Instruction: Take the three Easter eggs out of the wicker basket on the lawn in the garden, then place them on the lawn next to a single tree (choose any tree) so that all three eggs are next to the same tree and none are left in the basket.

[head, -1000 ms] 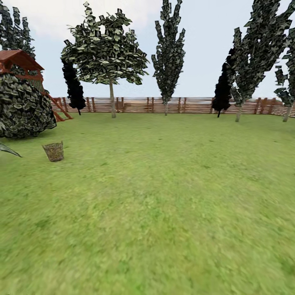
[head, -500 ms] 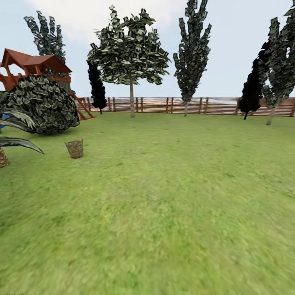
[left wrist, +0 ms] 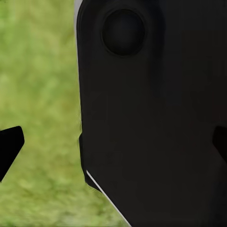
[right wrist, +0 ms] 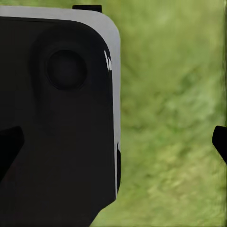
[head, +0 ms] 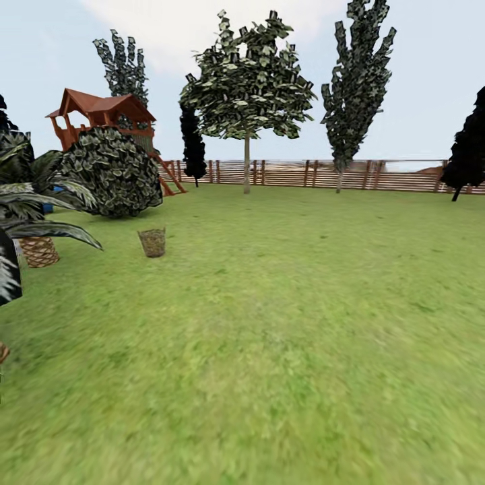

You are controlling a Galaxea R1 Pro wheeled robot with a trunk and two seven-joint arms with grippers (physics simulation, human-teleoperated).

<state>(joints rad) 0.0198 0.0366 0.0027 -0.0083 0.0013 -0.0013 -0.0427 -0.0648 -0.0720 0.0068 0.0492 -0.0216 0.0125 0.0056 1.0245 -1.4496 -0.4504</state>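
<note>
The wicker basket (head: 152, 242) stands far off on the lawn (head: 283, 323), left of centre in the head view. It is too distant to see inside, so the Easter eggs are hidden. A broad-canopied tree (head: 246, 162) rises near the fence behind it. In the left wrist view my left gripper (left wrist: 113, 144) is open, its dark fingertips (left wrist: 9, 146) wide apart over grass, with a black robot part (left wrist: 151, 118) behind. In the right wrist view my right gripper (right wrist: 114, 144) is open too, with nothing held.
A round leafy bush (head: 114, 172) and a red-roofed play tower (head: 101, 114) sit behind the basket. A short palm (head: 37, 222) crowds the left edge. A slatted wooden fence (head: 391, 176) closes the far side, with a tall narrow tree (head: 353, 74) and dark cypresses (head: 193, 145).
The head camera has turned left, so the whole scene has slid right: the basket, bush and tower sit nearer the centre, and the palm has come into view.
</note>
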